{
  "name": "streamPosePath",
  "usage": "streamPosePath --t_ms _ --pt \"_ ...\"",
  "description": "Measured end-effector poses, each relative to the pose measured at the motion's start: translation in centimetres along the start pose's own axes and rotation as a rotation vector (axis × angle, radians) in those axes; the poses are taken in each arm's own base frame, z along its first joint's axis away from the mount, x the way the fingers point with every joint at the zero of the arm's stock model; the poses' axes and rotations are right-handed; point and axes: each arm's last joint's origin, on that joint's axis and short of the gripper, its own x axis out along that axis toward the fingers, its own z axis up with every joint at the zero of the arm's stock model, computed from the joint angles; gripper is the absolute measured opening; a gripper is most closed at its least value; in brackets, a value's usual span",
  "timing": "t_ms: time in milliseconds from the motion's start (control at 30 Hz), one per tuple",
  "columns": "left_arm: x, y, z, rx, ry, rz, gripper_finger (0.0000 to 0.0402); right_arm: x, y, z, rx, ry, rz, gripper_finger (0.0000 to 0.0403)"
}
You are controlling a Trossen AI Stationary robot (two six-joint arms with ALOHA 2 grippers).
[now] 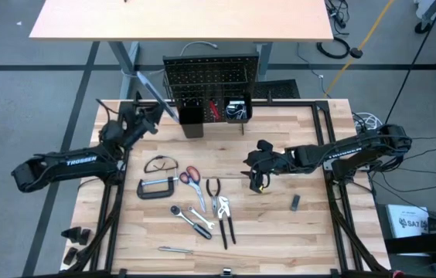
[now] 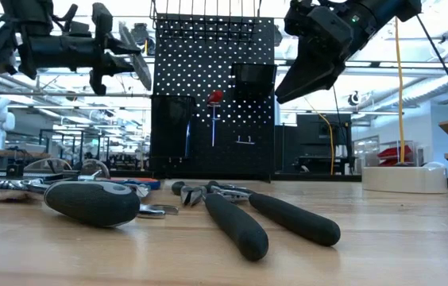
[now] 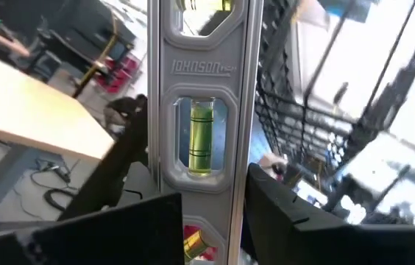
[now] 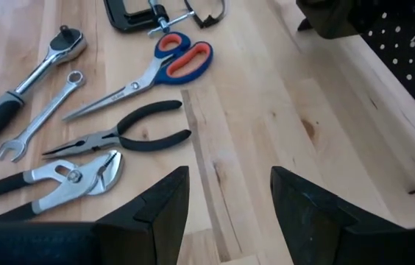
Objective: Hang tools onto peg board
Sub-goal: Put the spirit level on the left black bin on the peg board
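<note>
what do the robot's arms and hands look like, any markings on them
Both arms are dark, jointed, with black cables trailing off the right one. The left arm carries white TROSSEN lettering; the right arm has the same. Each hand has two blunt black fingers.

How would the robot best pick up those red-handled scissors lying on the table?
Probably from straight above, closing across the narrow neck of the scissors, between the handle loops and the blades. They lie flat and closed, so the loops are too wide to pinch and the blades thin and slippery. The open right gripper is empty and could do it.
</note>
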Motion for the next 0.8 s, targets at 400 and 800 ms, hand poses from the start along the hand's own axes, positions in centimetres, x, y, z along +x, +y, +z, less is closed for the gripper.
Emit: streamPosePath --t_ms 400,800 --pt "0.7 0.6 -0.9 0.017 0.018 0.012 0.0072 0.0 0.1 0.8 -0.031 -0.084 0.016 0.0185" --pt "0.5 -0.6 0.5 0.045 -0.093 -0.134 0.0072 0.0 0.0 0.9 -0.058 -0.090 0.013 0.0185"
